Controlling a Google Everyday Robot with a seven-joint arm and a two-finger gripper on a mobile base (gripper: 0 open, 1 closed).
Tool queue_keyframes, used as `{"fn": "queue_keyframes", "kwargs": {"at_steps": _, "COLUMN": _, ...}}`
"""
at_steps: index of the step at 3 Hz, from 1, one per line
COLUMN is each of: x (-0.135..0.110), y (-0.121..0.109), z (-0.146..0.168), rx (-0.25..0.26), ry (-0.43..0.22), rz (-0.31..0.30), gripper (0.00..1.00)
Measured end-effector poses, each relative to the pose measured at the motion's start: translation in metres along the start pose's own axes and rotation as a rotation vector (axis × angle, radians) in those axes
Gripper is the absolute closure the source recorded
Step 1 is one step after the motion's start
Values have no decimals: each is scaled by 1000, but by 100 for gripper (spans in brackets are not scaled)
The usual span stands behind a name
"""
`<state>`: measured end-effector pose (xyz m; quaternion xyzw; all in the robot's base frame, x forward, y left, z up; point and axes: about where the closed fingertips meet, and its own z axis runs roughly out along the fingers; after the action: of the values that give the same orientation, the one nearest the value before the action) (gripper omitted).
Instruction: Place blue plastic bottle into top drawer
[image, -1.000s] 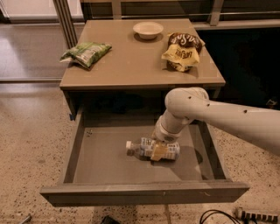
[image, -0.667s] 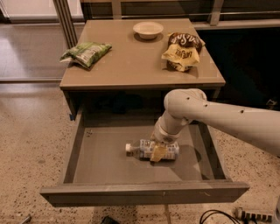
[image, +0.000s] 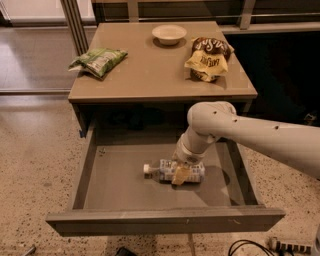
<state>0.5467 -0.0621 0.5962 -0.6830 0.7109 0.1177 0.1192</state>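
Note:
The blue plastic bottle (image: 194, 171) lies on its side on the floor of the open top drawer (image: 165, 220), right of middle, with its white cap pointing left. My gripper (image: 181, 169) reaches down into the drawer from the right and sits right over the middle of the bottle, straddling it. The white arm hides the back right part of the drawer.
On the table top (image: 150, 75) above the drawer lie a green snack bag (image: 98, 60) at the left, a white bowl (image: 169, 33) at the back and a yellow-brown snack bag (image: 207, 59) at the right. Cables (image: 250, 247) lie on the speckled floor at the bottom right.
The arm's elbow has shifted very slightly. The bottle and the gripper stay in the same place in the drawer.

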Motion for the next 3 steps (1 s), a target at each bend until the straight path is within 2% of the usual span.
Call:
{"fn": "queue_keyframes", "kwargs": {"at_steps": 2, "x": 0, "y": 0, "z": 0, "rx": 0, "ry": 0, "rz": 0, "gripper": 5}}
{"fn": "queue_keyframes", "kwargs": {"at_steps": 3, "x": 0, "y": 0, "z": 0, "rx": 0, "ry": 0, "rz": 0, "gripper": 0}}
